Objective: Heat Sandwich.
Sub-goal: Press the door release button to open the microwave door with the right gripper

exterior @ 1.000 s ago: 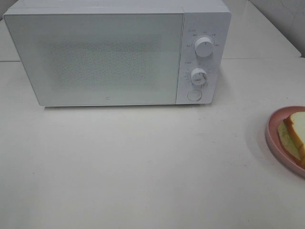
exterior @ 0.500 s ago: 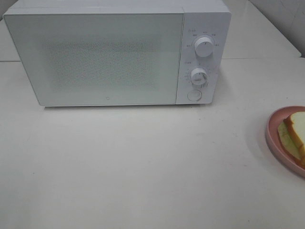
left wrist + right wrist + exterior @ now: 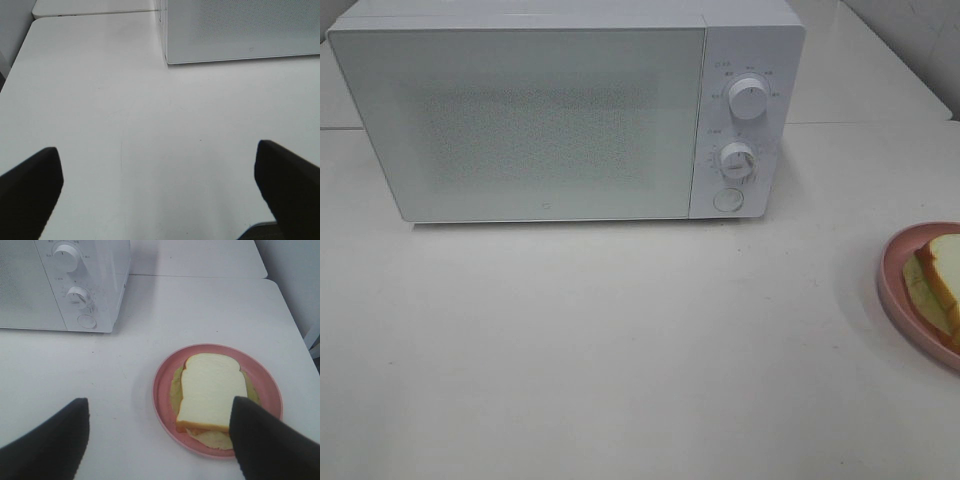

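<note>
Sitting untouched on its plate [image 3: 159, 390] near the desk's [image 3: 620, 340] right edge, the sandwich [image 3: 212, 392] waits, and the microwave [image 3: 540, 120] is shut, so everything's left to do. Both the left fingers [image 3: 30, 190] and right fingers [image 3: 50, 445] spread wide, empty, with open desk between microwave and plate.

sandwich [image 3: 942, 272], plate [image 3: 892, 300]: cut at edge | dial labels [image 3: 748, 70]: unreadable

White microwave [image 3: 565, 110], dotted door [image 3: 240, 25]; pink plate [image 3: 162, 390]; white-bread sandwich [image 3: 212, 392], tan crust, pale green filling; white table [image 3: 620, 340].
</note>
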`<action>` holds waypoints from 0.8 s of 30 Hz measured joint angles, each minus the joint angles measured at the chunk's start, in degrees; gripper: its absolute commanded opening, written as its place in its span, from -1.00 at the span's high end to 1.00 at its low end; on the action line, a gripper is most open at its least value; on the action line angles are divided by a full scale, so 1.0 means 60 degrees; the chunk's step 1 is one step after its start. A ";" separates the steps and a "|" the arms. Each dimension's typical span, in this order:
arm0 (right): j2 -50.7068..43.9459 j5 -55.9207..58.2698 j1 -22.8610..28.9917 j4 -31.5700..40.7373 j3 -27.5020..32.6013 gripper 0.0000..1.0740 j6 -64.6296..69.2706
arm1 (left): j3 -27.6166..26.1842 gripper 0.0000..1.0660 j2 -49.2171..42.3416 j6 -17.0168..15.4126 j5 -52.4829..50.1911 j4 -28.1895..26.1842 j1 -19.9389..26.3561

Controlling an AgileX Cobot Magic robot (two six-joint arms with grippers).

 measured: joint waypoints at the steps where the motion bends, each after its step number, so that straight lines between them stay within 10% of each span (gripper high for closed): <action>1: 0.0286 -0.0191 0.0000 0.0000 0.0000 -0.40 0.0000 | 0.0000 -0.87 0.0000 0.0000 0.0000 0.0000 0.0000; 24: 0.3667 -0.3333 0.0000 0.0029 0.0000 -0.40 0.0000 | 0.0000 -0.87 0.0000 0.0000 0.0000 0.0000 0.0000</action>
